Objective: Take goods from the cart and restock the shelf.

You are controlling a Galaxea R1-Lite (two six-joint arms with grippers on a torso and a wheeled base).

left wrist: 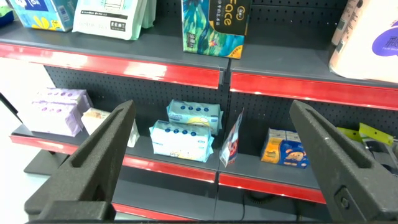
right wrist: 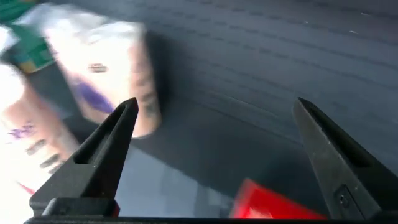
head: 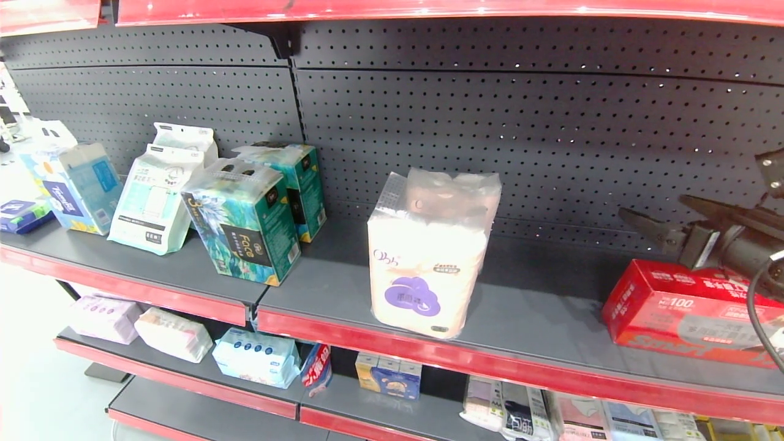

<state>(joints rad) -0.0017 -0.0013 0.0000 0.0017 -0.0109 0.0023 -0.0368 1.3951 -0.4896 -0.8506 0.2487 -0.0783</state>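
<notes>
Right gripper [head: 652, 211]: at the right end of the shelf [head: 539, 306], above the board, jaws spread wide. Holds nothing. Just below and beside it, a flat red box [head: 686, 312] lying on the same board, near the red front edge. Well to the left of that gripper, apart from it, a white roll pack [head: 429, 257] with a purple label: upright, in the middle of the shelf, close to the front edge, touching neither gripper. Farther left on the same level, two green tissue packs [head: 245, 220] one behind the other, then a white pouch [head: 156, 202] leaning back, then a blue-and-white pack [head: 79, 184] at the far end. Left gripper [left wrist: 211, 106]: lower down, facing the tier beneath, jaws likewise wide apart. Grips nothing. Ahead of it on that lower shelf [left wrist: 249, 163], two blue-and-white soft packs [left wrist: 182, 140] stacked front to back, lilac packs [left wrist: 59, 111] off to one side, a small yellow-and-blue box [left wrist: 285, 148] to the other. Behind every tier, dark perforated back panels [head: 551, 122].
</notes>
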